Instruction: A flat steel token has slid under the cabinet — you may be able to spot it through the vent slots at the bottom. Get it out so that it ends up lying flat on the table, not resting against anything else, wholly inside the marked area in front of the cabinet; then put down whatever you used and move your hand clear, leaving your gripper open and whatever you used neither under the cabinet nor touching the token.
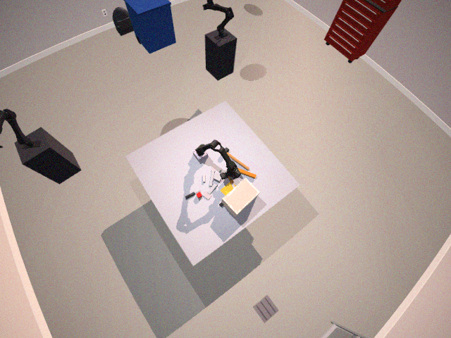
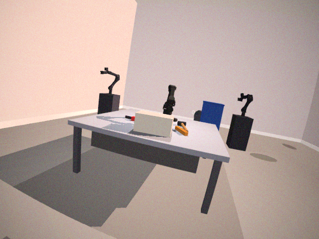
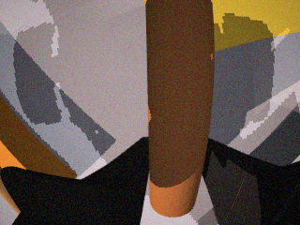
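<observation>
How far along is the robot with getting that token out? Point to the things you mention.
Looks like early going. In hand: the gripper (image 1: 230,179) (image 3: 175,155) is shut on an orange-brown rod (image 3: 180,94), near the cabinet (image 1: 240,196) (image 2: 153,124). No token shows on the yellow patch (image 1: 226,189) (image 3: 253,16). Left: retrieving it, putting the rod down, moving clear.

Top: bright, grainy; hard shadows stretch to lower left from the table (image 1: 153,153) | exterior: warm glow on wall at upper left, 1 broad dark shadow patch on floor, lower left; fine grain | wrist: dim, noisy; shade covers most of the orange rod (image 3: 180,94), lit tip at bottom center, jagged shadow edges
</observation>
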Available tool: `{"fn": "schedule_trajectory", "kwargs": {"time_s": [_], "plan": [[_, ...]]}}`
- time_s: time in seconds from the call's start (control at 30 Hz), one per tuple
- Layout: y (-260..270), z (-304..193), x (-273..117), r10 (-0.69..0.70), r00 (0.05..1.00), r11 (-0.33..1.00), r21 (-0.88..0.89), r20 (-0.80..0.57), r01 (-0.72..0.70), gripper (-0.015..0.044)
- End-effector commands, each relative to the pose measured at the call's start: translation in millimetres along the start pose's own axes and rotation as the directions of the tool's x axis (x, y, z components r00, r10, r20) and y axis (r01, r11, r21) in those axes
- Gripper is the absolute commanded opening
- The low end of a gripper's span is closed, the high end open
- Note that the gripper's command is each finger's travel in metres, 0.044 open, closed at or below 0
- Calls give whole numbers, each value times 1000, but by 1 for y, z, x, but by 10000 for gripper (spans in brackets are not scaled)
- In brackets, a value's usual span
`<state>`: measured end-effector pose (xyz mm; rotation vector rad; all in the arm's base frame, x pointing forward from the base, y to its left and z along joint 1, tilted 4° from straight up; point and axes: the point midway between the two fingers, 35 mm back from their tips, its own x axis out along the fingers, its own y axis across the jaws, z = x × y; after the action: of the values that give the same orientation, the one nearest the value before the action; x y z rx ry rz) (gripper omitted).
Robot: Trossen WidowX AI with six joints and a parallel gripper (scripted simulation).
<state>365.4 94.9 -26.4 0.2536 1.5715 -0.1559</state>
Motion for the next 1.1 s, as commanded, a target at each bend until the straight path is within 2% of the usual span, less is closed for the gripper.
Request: {"fn": "schedule_trajectory", "kwargs": {"time_s": [0.0,1.07], "plan": [[0,-6,1,-1,1000,1000,2,-2,1,0],[1,-43,1,-1,1000,1000,2,-5,1,0]]}}
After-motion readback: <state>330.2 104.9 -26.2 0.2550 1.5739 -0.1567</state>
